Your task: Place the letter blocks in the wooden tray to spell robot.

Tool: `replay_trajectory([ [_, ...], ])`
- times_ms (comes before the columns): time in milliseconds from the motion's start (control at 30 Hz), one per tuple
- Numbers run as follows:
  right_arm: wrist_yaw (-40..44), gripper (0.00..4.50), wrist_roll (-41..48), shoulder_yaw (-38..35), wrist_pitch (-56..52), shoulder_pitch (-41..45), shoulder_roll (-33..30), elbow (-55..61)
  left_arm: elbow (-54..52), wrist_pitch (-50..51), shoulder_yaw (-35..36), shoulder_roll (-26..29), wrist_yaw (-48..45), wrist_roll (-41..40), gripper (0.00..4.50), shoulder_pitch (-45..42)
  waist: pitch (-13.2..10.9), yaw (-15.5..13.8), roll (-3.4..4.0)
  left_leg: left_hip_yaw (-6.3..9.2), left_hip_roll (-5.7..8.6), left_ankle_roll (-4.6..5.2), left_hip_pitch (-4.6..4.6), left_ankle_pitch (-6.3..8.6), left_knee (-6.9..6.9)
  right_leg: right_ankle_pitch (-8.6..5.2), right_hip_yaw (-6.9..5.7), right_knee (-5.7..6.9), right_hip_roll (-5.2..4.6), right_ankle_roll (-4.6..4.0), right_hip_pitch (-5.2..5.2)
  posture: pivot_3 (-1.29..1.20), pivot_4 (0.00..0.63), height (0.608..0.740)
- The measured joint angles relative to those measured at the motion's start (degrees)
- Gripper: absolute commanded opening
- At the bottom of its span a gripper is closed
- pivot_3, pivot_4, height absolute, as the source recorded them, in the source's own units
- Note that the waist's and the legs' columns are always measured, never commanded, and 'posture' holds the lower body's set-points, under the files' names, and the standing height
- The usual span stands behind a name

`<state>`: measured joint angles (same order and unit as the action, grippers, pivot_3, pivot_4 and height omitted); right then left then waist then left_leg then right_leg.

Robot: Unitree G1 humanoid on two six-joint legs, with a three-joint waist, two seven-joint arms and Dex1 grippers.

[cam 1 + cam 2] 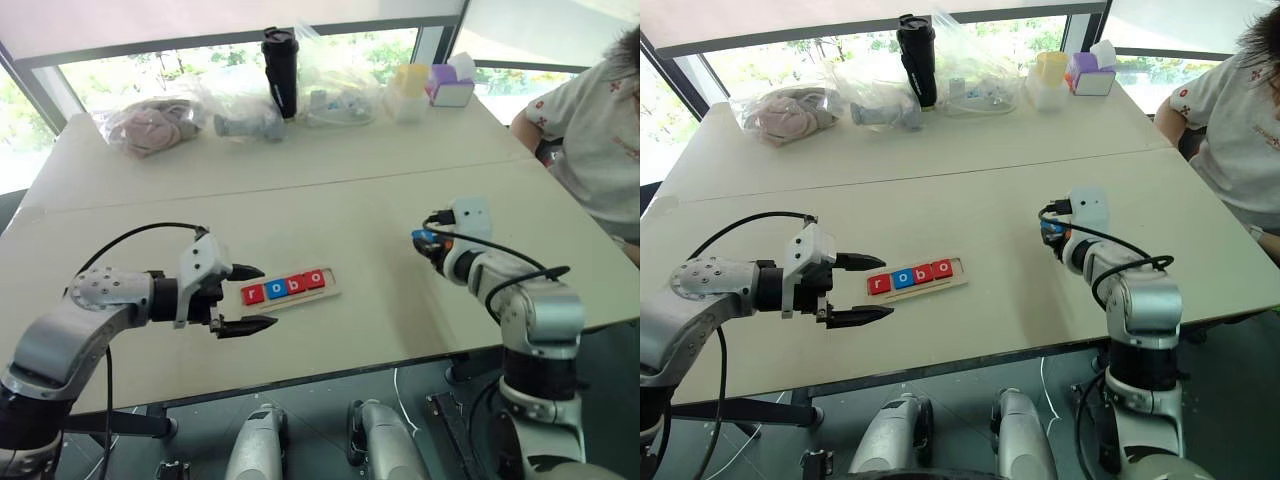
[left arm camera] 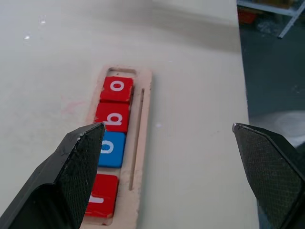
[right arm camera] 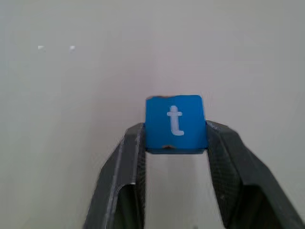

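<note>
The wooden tray (image 1: 292, 289) lies near the counter's (image 1: 330, 215) front edge, holding four letter blocks (image 1: 284, 287). The right gripper (image 3: 175, 131) has its fingers clamped on the blue t block (image 3: 175, 123). The left gripper (image 1: 256, 298), fingers apart, hovers just left of the tray.

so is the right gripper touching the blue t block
Touching: the right wrist view shows the right gripper clamping the blue t block between both fingers.

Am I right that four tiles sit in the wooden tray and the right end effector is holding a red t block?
Not quite: the t block is blue, not red, as the right wrist view shows. The rest holds: four tiles sit in the wooden tray, and the right end effector is shut on the t block.
</note>
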<state>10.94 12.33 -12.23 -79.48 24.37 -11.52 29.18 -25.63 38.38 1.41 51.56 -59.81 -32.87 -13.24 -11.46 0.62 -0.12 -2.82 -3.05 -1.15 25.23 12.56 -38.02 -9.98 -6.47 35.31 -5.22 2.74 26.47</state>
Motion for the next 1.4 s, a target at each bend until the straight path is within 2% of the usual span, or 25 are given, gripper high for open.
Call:
replay_trajectory([
  [100,-3.2,1.17,-0.2,-0.2,-6.2,-0.9,6.2,3.6,0.3,-0.1,-0.1,0.0,-0.3,-0.2,4.50,-1.2,0.0,0.0,0.01,-0.01,0.01,0.00,0.03,0.00,0.00,0.03,0.00,-0.06,0.00,-0.05,0.01,0.00,0.150,0.740],
  [300,-8.0,1.17,-2.4,0.5,-10.4,-1.3,11.7,5.3,1.6,-0.5,-1.7,-0.6,-0.2,0.8,4.50,-2.3,0.0,0.0,0.01,-0.06,0.04,0.00,0.15,0.00,0.01,0.03,0.01,-0.20,-0.02,-0.03,0.05,0.00,0.150,0.740],
  [400,-9.6,2.56,-3.3,1.5,-10.7,-1.4,13.0,5.6,2.1,-0.6,-2.5,-1.1,0.1,1.2,4.50,-2.4,0.0,0.0,0.01,-0.06,0.04,0.00,0.14,0.00,0.02,0.02,0.02,-0.19,-0.01,-0.01,0.06,0.00,0.150,0.740],
  [433,-9.7,3.16,-3.3,1.7,-10.7,-1.5,13.3,5.6,2.2,-0.6,-2.6,-1.1,0.1,1.2,4.50,-2.4,0.0,0.0,0.01,-0.06,0.04,0.00,0.14,0.00,0.02,0.01,0.02,-0.19,-0.01,-0.01,0.06,0.00,0.150,0.740],
  [533,-9.5,4.46,-3.1,2.6,-10.9,-1.5,13.3,6.0,2.2,-0.7,-2.7,-1.1,0.2,1.3,4.50,-2.3,0.0,0.0,0.01,-0.04,0.03,0.00,0.13,0.00,0.02,0.01,0.01,-0.19,-0.01,-0.02,0.06,0.00,0.150,0.740],
  [600,-7.2,4.46,-1.7,4.3,-11.7,-1.5,10.2,6.6,2.2,-1.1,-2.7,-1.1,0.2,1.5,4.50,-2.2,0.0,0.0,0.02,-0.04,0.04,-0.01,0.14,0.01,0.02,0.01,0.01,-0.20,-0.05,-0.02,0.05,0.00,0.150,0.740],
  [667,-1.4,4.46,1.1,8.2,-8.8,-1.8,0.7,8.3,2.2,-1.2,-2.7,-1.1,0.2,1.7,4.50,-2.0,0.0,0.0,0.05,-0.06,0.10,-0.01,0.17,0.01,0.02,0.01,0.02,-0.24,-0.12,-0.02,0.05,0.00,0.150,0.740],
  [733,6.2,4.46,3.2,11.5,-1.3,-2.1,-10.9,10.9,2.3,-1.2,-2.7,-1.1,0.2,1.9,4.50,-1.7,0.0,0.0,0.07,-0.10,0.15,-0.02,0.17,0.02,0.03,-0.02,0.01,-0.34,-0.19,0.03,0.05,0.00,0.150,0.740],
  [833,20.0,4.46,7.1,11.5,11.6,-3.6,-22.2,9.6,2.9,-1.4,-2.8,-1.1,0.0,2.2,4.50,-1.9,0.0,0.0,-0.01,-0.07,0.15,-0.02,0.15,0.03,0.10,-0.05,-0.01,-0.40,-0.16,0.07,0.01,0.00,0.150,0.740],
  [900,27.5,4.46,7.8,11.3,20.8,-5.2,-27.3,5.4,3.4,-1.5,-2.9,-1.0,-0.1,2.4,4.50,-2.0,0.0,0.0,-0.05,-0.06,0.15,-0.01,0.14,0.03,0.10,-0.05,-0.02,-0.41,-0.13,0.07,0.00,0.00,0.150,0.740],
  [1000,36.4,4.46,8.3,11.3,32.5,-6.8,-30.0,-4.8,3.7,-1.6,-3.1,-0.9,-0.8,2.7,4.50,-2.8,0.0,0.0,-0.08,-0.07,0.15,-0.01,0.11,0.03,0.07,-0.05,-0.02,-0.42,-0.13,0.07,-0.05,0.00,0.150,0.740],
  [1033,39.8,4.46,7.3,12.3,39.0,-6.4,-30.4,-12.6,3.8,-1.6,-3.5,-0.4,-1.5,3.1,4.50,-3.2,0.0,0.1,-0.12,-0.08,0.15,-0.01,0.09,0.03,0.03,-0.05,-0.02,-0.42,-0.12,0.06,-0.09,0.00,0.150,0.740],
  [1200,45.9,4.46,1.2,17.5,55.3,-1.4,-29.9,-35.3,4.7,-1.7,-4.0,0.3,-3.0,3.7,4.50,-3.6,0.0,0.2,-0.10,-0.14,0.16,0.01,0.13,0.02,0.02,-0.04,0.00,-0.35,-0.12,0.07,0.01,0.00,0.150,0.740],
  [1400,49.2,4.46,-1.0,18.7,63.2,4.3,-28.1,-45.3,4.9,-2.0,-4.0,1.1,-3.5,4.9,4.50,-4.2,0.0,-0.1,-0.11,-0.10,0.13,0.02,0.13,0.01,0.03,-0.03,0.01,-0.30,-0.06,0.07,0.00,0.00,0.150,0.740],
])
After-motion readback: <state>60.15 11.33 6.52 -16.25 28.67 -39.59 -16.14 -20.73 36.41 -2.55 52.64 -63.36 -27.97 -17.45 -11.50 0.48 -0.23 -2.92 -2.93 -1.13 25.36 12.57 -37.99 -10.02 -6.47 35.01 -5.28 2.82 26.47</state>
